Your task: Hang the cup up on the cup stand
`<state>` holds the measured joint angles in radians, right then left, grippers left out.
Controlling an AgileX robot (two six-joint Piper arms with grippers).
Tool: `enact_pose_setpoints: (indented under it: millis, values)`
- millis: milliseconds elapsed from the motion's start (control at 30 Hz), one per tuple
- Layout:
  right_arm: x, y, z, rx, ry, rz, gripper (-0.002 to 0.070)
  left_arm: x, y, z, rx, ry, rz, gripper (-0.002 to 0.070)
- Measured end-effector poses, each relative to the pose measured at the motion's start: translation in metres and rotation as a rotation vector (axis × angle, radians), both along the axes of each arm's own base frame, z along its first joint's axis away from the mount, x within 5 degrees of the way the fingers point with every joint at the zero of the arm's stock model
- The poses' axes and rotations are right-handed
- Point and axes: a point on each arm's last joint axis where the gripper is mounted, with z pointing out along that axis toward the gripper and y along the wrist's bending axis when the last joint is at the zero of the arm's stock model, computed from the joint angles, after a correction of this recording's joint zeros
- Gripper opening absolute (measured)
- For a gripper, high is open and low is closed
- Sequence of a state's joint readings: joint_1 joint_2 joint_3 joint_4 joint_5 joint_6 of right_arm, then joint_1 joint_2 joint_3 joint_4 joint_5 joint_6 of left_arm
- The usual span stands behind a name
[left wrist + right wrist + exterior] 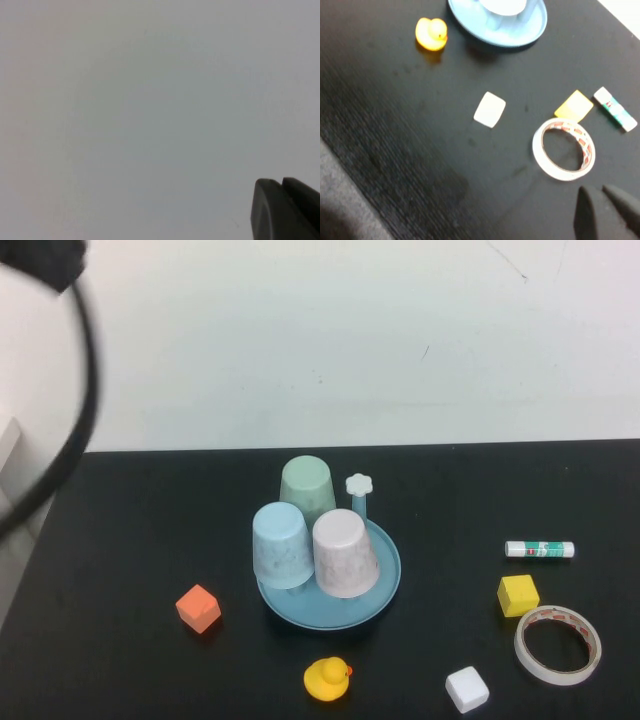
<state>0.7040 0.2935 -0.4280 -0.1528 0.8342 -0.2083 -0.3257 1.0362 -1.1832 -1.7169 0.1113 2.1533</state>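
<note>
Right wrist view: right end effector near tape, left facing wall

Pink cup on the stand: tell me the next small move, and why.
Probably none beyond drawing the left arm back. The pink cup already sits upside down on the blue stand, beside the blue cup and green cup. The left gripper is shut, facing only a blank wall. The right gripper is shut above the table near the tape roll.
</note>
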Motion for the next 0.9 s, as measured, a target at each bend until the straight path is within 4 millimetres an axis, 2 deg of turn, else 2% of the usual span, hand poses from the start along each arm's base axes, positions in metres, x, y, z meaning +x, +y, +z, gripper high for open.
enact_pose_setpoints:
  millis: [200,433,767,900]
  values:
    - [0.001,0.001,0.000,0.014,-0.015,0.002,0.0001,-0.045,0.014,-0.014,0.011,-0.040,-0.006,0.0000]
    - [0.001,0.001,0.000,0.016,-0.015,0.001,0.0001,-0.107,0.030,0.007,0.018,-0.237,-0.039,0.0000]
    - [0.001,0.001,0.000,0.016,-0.015,0.001,0.0001,-0.172,0.058,0.020,-0.053,-0.401,0.036,0.0000]
    - [0.001,0.001,0.000,0.016,-0.015,0.001,0.0001,-0.191,0.070,0.021,-0.106,-0.431,0.084,0.0000]
